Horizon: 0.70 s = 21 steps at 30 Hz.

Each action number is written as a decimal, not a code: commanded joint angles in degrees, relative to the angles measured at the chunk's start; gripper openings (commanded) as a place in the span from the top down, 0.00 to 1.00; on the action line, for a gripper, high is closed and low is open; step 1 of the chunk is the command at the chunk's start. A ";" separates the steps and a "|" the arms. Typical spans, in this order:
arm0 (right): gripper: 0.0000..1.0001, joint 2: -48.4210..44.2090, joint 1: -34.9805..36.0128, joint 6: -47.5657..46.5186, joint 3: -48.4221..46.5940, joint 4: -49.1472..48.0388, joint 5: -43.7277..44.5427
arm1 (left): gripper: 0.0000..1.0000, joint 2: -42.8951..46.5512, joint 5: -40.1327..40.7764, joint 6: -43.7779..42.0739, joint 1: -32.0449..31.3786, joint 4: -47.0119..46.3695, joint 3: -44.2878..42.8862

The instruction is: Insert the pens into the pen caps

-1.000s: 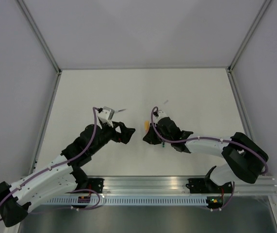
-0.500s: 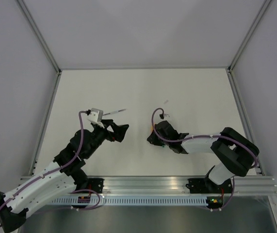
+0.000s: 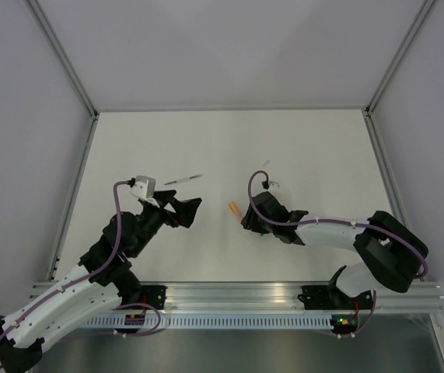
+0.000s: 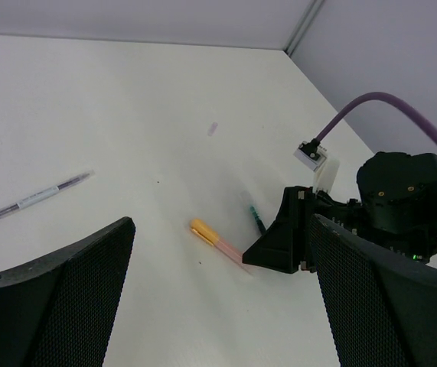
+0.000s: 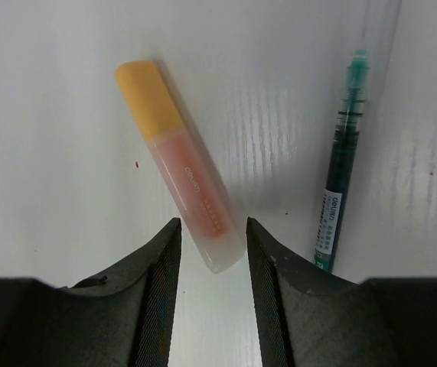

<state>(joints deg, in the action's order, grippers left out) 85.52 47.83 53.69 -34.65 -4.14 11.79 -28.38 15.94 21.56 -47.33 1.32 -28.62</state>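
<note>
The pink-orange marker (image 5: 191, 191) lies flat on the table with the yellow-orange cap (image 5: 148, 92) on its far end. It also shows in the top view (image 3: 235, 207) and the left wrist view (image 4: 218, 241). My right gripper (image 5: 213, 229) is open. Its fingertips stand either side of the marker's near end, apart from it. The dark green pen (image 5: 339, 176) lies just right of it. My left gripper (image 3: 192, 212) is open and empty, left of the marker. The silver-grey pen (image 3: 183, 179) lies behind it. A small grey cap (image 3: 267, 163) lies farther back. No separate green cap shows.
The white table (image 3: 323, 148) has aluminium rails along its sides and front. The right arm's purple cable (image 4: 371, 107) loops above its wrist. The right gripper's body (image 4: 279, 241) stands close to the marker in the left wrist view.
My right gripper was at the marker a second ago. My left gripper has pulled back to the left. The marker now lies on the table, and my right gripper has backed off a little.
</note>
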 commanded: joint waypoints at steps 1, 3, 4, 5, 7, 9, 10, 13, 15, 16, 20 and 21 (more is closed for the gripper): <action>0.54 -5.09 -0.11 -2.09 -5.23 8.35 3.50 | 0.00 0.43 0.67 -0.82 -0.04 -0.97 1.02; 0.54 -7.20 -0.11 -6.20 -8.22 11.33 7.68 | 0.00 0.34 1.10 -0.73 -0.13 -0.97 1.20; 0.52 -7.47 -0.28 -7.36 -11.98 13.00 9.72 | 0.00 0.26 1.19 -0.73 -0.04 -2.71 1.29; 0.51 -7.29 -1.68 -9.11 -13.76 13.89 10.61 | 0.00 0.26 1.28 -0.64 -0.04 -2.99 1.81; 0.51 -6.07 -3.44 -12.63 -19.53 15.29 12.89 | 0.00 0.08 1.81 -0.73 -0.04 -3.34 1.99; 0.51 -2.39 -6.16 -13.52 -23.95 18.19 14.13 | 0.00 -0.09 2.25 -0.82 -0.04 -3.43 2.08; 0.51 -0.89 -6.87 -13.44 -28.15 19.34 16.05 | 0.00 -0.01 2.34 -0.73 -0.04 -3.43 2.17; 0.52 6.66 -10.20 -10.64 -37.28 25.57 20.89 | 0.00 0.60 2.69 -0.91 -0.04 -2.82 1.99; 0.54 12.12 -11.44 -9.49 -42.92 30.15 24.68 | 0.00 1.22 2.95 -0.82 -0.04 -2.55 2.08; 0.54 14.74 -12.84 -9.31 -44.00 30.59 25.03 | 0.00 1.92 2.86 -0.82 -0.04 -2.73 2.25; 0.54 20.29 -17.41 -2.92 -47.25 31.65 23.29 | 0.00 3.24 1.64 -0.21 -0.13 -3.26 2.87; 0.54 21.44 -18.29 -1.67 -48.30 31.91 22.93 | 0.00 3.42 1.29 -0.20 -0.04 -3.34 2.96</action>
<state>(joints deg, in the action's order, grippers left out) 104.55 32.23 46.76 -79.81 22.35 32.64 -25.63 17.21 21.56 -47.35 -0.01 -26.06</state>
